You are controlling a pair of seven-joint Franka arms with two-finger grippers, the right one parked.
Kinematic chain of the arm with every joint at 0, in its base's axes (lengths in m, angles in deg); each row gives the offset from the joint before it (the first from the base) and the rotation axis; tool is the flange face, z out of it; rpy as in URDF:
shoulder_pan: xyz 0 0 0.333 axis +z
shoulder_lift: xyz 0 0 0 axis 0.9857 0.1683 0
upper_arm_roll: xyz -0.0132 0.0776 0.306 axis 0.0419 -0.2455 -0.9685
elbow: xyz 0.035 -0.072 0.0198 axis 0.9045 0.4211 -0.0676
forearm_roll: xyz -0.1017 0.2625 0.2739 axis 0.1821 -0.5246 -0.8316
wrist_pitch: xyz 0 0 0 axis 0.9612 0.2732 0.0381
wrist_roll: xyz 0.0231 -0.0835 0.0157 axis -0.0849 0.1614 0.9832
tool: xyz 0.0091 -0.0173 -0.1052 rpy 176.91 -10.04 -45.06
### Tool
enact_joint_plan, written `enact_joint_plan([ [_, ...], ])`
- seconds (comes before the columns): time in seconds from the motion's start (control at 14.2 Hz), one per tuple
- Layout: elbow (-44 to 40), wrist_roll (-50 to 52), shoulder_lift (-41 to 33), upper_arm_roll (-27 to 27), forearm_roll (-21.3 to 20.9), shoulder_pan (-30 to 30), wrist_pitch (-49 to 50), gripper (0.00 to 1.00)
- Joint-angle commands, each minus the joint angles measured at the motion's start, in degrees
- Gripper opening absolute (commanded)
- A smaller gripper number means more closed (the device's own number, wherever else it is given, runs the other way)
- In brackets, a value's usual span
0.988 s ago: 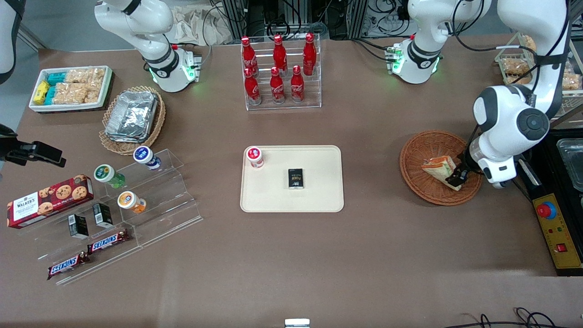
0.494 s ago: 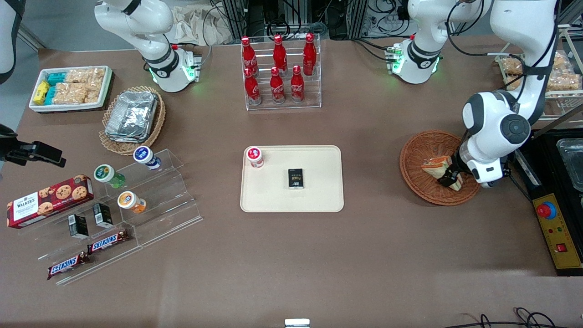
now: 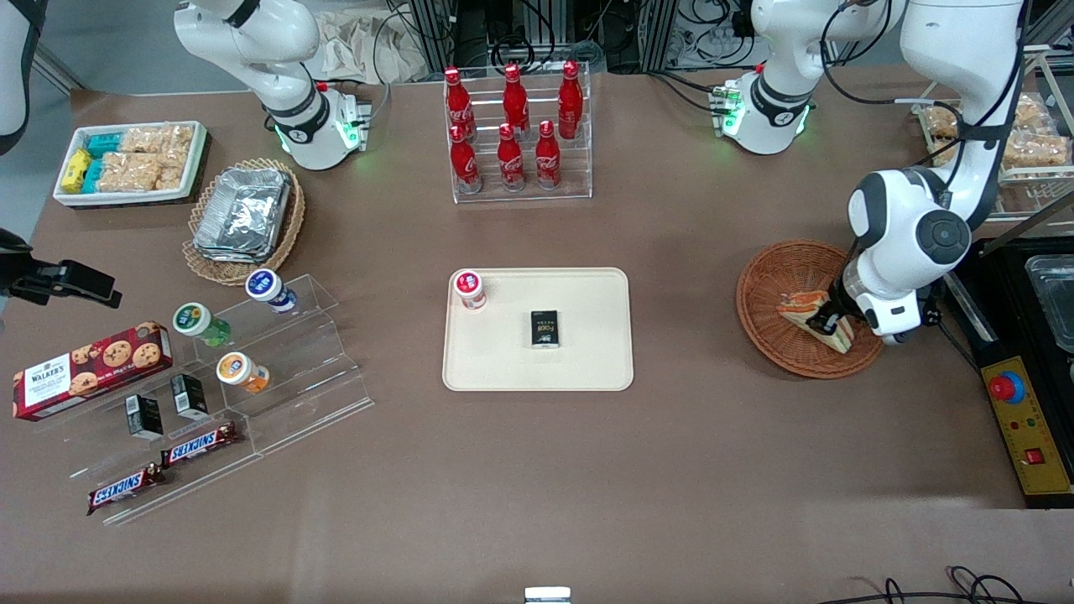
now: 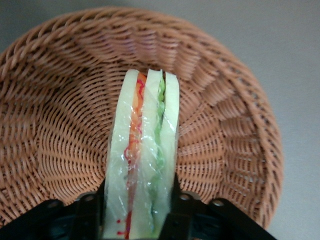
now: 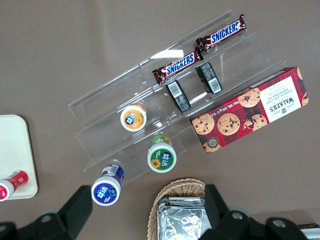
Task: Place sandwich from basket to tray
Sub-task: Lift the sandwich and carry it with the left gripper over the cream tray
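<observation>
The wrapped sandwich (image 3: 807,309) (image 4: 142,160) stands on edge in the reddish-brown woven basket (image 3: 784,277) (image 4: 55,125) at the working arm's end of the table. My gripper (image 3: 831,323) (image 4: 139,212) is shut on the sandwich, one black finger (image 4: 92,210) pressed against each bread face. Green and orange-red filling shows along the sandwich's edge. The cream tray (image 3: 587,352) lies at the table's middle, toward the parked arm from the basket.
On the tray stand a red-capped small bottle (image 3: 469,288) and a black packet (image 3: 545,328). A rack of red cola bottles (image 3: 516,134) stands farther from the front camera. A yellow control box (image 3: 1028,424) lies beside the basket. Acrylic snack steps (image 3: 252,386) sit toward the parked arm's end.
The gripper has shifted slightly toward the tray, onto the sandwich, which has hardly moved within the basket and lies much as it did before.
</observation>
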Motion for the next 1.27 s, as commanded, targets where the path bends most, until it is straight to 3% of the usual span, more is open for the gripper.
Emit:
enact_joint_plan([
  [0.0, -5.38, -2.51, -2.72, 0.22, -0.61, -0.11, 9.56, 0.00],
  [0.35, -24.45, -6.46, -2.11, 0.92, 0.00, -1.86, 32.51, 0.00],
  [0.56, -33.86, -14.28, -1.76, 5.92, 0.09, -2.05, 43.42, 0.00],
  [0.85, -37.85, -14.48, 0.87, 17.16, 0.09, -2.13, 43.63, 0.00],
  [1.2, -37.23, -15.27, 8.59, 28.77, -0.35, -3.09, 32.31, 0.00],
])
